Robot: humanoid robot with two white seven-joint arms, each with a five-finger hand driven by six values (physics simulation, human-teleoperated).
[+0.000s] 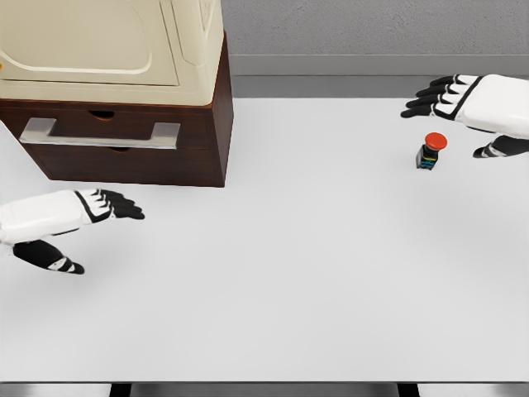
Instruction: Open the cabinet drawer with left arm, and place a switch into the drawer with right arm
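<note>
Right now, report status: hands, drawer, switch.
Left robot hand open, below the drawer. Drawer shut. Right robot hand open beside the switch, not gripping. Nothing in the way.

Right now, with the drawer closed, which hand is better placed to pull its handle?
The left hand. It hovers open just below the handle on the drawer. The right hand is far across the table, open around the switch.

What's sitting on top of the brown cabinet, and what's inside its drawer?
A cream-coloured boxy appliance sits on top of the dark brown wooden cabinet. The drawer with the silver bar handle is shut, so its inside is hidden.
</note>
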